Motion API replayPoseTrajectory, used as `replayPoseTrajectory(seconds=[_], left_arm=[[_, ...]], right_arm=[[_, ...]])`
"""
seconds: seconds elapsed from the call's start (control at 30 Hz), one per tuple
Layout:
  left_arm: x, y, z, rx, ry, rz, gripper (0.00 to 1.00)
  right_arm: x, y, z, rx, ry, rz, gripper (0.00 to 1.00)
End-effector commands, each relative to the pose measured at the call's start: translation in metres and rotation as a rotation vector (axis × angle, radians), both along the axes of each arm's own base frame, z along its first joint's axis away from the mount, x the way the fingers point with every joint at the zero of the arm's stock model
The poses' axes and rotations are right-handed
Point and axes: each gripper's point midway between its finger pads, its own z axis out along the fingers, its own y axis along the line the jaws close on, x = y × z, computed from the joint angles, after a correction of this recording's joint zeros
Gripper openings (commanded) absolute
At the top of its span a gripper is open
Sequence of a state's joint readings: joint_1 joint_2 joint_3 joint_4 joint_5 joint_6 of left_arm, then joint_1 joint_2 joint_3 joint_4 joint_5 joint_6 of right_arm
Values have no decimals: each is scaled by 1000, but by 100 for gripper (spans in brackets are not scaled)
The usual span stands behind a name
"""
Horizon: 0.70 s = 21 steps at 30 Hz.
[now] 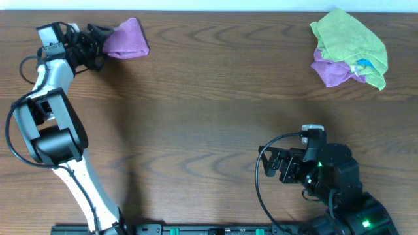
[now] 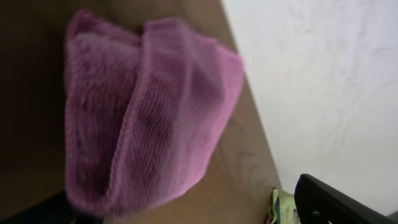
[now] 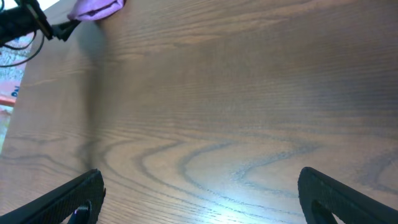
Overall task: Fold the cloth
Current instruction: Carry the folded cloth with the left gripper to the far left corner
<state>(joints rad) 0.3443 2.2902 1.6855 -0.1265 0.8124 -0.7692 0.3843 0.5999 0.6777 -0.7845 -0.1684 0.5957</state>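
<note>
The cloth [image 1: 127, 38], a purple fuzzy one, sat bunched and doubled over itself at the far left corner of the table [image 1: 209, 111], close to the back edge. In the left wrist view it filled most of the left half of the picture, blurred, with a folded ridge running down its middle. Whether it lay flat on the wood or was raised a little could not be told.

The left gripper [image 1: 101, 46] was right at the cloth's left end, with its jaws spread. One dark finger [image 2: 329, 202] stood well clear of the fabric at the lower right of the wrist view, so the cloth was between the jaws and not pinched. Behind the table edge there was a pale wall [image 2: 323, 93].

The right gripper [image 1: 277, 166] was far from the cloth, near the front right of the table, pointing left. Its jaws were also spread apart and held nothing, with only bare wood grain between them.

At the far right corner lay a green cloth [image 1: 349, 42] crumpled on top of a second purple cloth [image 1: 333, 73], well apart from both arms.
</note>
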Motion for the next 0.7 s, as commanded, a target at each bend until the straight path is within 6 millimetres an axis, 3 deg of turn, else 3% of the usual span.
replayPoseTrajectory(seconds=[0.0,0.27,0.5,0.67], left_arm=[[-4,11,34,83,-64,-24,96],[-34,10,47,163,11,-60,96],[-59,2,83,217,18,-94,96],[-74,-22,120,257,-26,-151,96]], right_arm=[[1,-2,0,12,5,-18,99],[1,-2,0,12,5,-18,99],[1,-2,0,12,5,-18,99],[1,-2,0,12,5,-18,99]])
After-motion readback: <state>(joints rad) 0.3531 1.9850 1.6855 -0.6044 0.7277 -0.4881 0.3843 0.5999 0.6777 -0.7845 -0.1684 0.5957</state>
